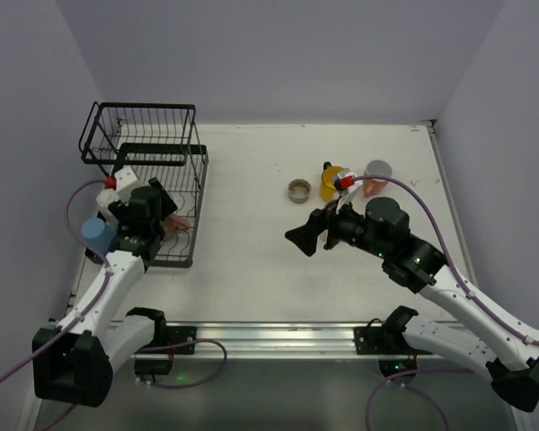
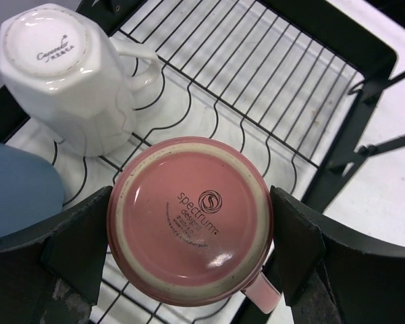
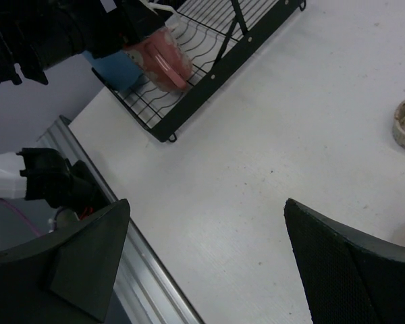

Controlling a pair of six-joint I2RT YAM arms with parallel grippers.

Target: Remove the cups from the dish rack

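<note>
Dish rack (image 1: 144, 106) far-left on desk (image 1: 251, 278) | left claw (image 2: 189, 236) clamped on pink mug (image 2: 189, 216), base-up over the lower tray, axis pointing up into the claw, handle jutting past one finger | right claw (image 3: 209, 263) spread empty, well apart | white mug (image 2: 61, 74) inverted just beside | pink mug's rim hidden; lifted or resting, cannot tell

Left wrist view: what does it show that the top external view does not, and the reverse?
Only the left wrist: the print on the bases of the pink mug and the upturned white mug. Only the top external: the yellow cup, salmon-orange cup and beige cup on the table, and the open right gripper. Both: the pink mug between the fingers of the left gripper, the dish rack, the light blue cup.
</note>
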